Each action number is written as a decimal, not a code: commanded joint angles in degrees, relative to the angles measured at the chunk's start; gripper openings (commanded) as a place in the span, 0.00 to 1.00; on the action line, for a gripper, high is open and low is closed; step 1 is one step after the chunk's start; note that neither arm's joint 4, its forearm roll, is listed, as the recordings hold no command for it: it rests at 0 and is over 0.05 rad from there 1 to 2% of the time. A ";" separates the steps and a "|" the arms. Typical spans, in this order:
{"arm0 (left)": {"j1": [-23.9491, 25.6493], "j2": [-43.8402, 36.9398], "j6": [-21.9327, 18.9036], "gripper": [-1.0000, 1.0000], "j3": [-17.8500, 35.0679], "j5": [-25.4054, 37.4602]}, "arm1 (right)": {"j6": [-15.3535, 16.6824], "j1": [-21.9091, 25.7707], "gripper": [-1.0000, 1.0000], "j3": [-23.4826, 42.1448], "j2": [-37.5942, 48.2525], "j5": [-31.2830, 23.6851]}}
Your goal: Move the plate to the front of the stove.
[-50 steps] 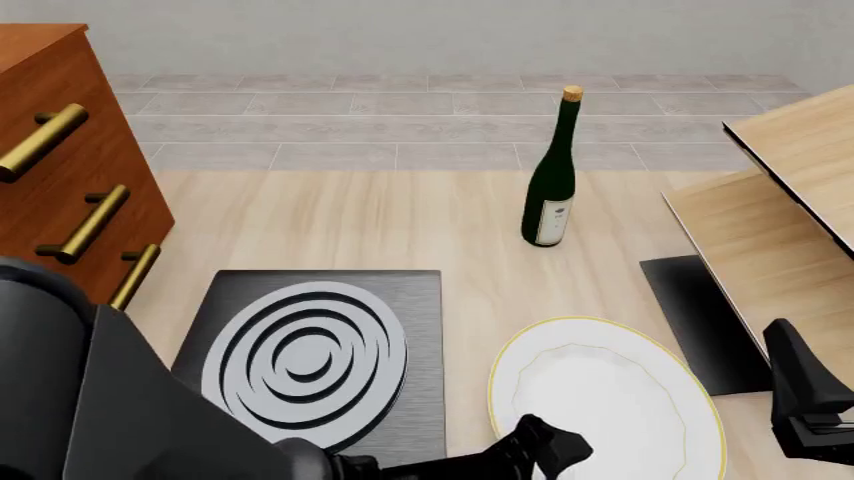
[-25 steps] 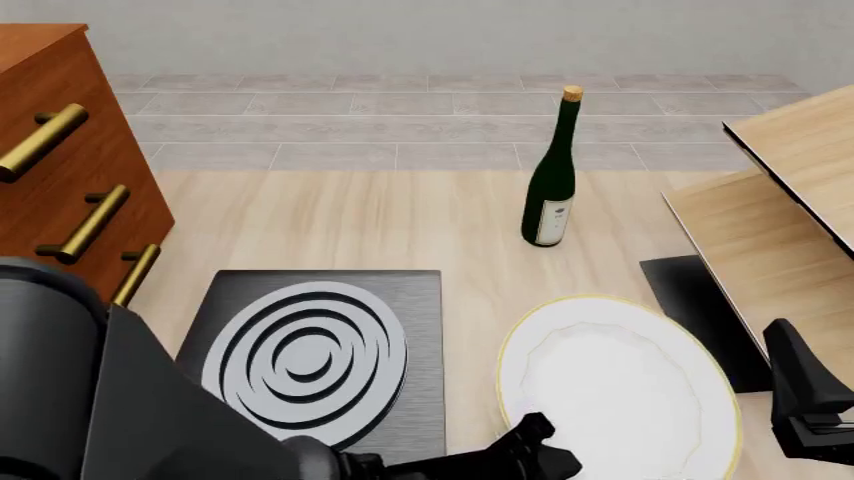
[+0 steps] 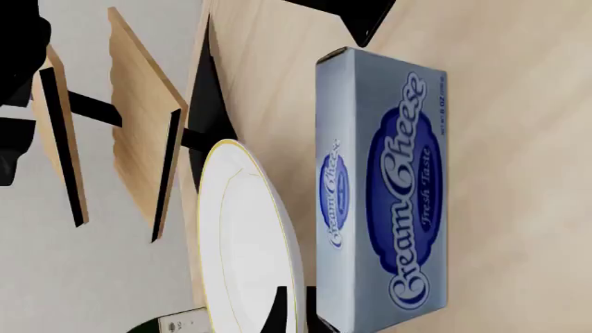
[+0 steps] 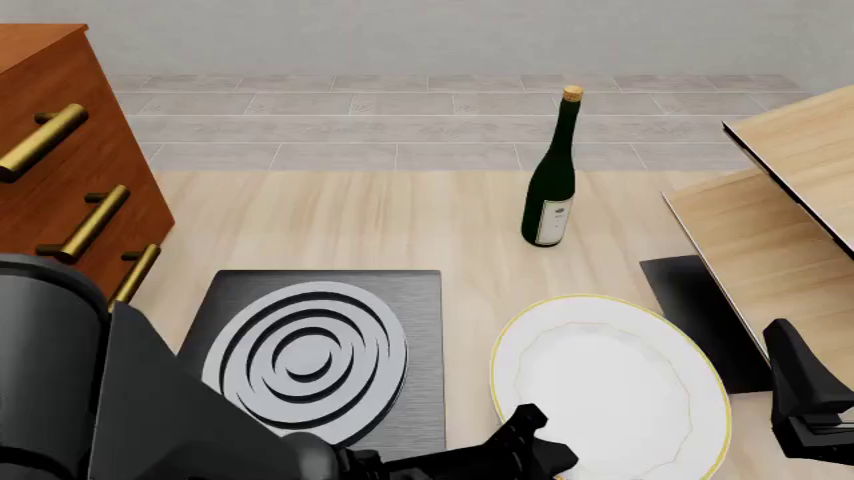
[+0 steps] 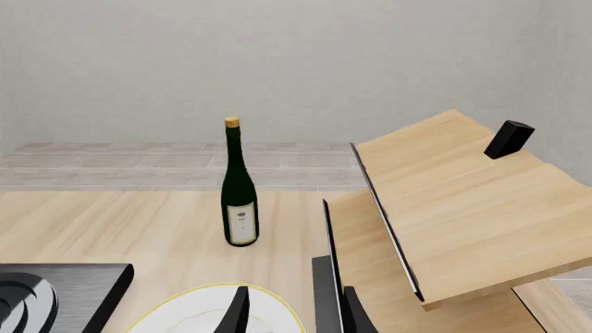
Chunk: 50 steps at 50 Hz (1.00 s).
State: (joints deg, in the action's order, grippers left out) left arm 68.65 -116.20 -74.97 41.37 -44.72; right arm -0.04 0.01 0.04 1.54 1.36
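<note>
Vs. the frame a sec ago, the plate (image 4: pixel 610 388) is sitting higher and a bit further up the front view, its far rim now nearer the wine bottle (image 4: pixel 551 190); half a sec ago it was shifted slightly right, so it's wobbling as the left gripper (image 4: pixel 527 455) is working at its near edge. The plate is lying right of the stove (image 4: pixel 318 352), just beside it and not touching, w/ the small black mat (image 4: pixel 699 318) on its other side.

Left fingers: seem to be gripping the plate's near rim, one dark fingertip (image 3: pixel 277 312) showing against the white surface in the left wrist view, but the closure itself isn't visible, so can't tell for sure. Right gripper (image 5: pixel 294 316): two dark fingers poking into its own cam w/ a gap and nothing between them, so released; it's idling near the shelf (image 5: pixel 444 208).

Risks: an edge pinch on a thin rim is weak, so the plate could be slipping or pivoting out mid-carry. Swinging it left, it could be clipping the stove's edge, or landing on the slab rather than in front of it.

View diffs: only the left wrist cam is showing a blue Cream Cheese box (image 3: pixel 384 194) right next to the plate; that's an obstacle the front view is missing entirely. Front view alone is giving the full stove-to-plate layout. Right wrist cam is showing the bottle upright and well apart from the plate.
</note>
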 commanded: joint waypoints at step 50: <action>-19.03 31.08 -16.97 0.00 -14.09 7.95 | 0.00 0.00 1.00 0.00 0.02 0.01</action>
State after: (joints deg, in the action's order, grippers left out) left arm 55.19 -93.17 -90.12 29.48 -39.79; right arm -0.03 0.01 0.04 1.54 1.36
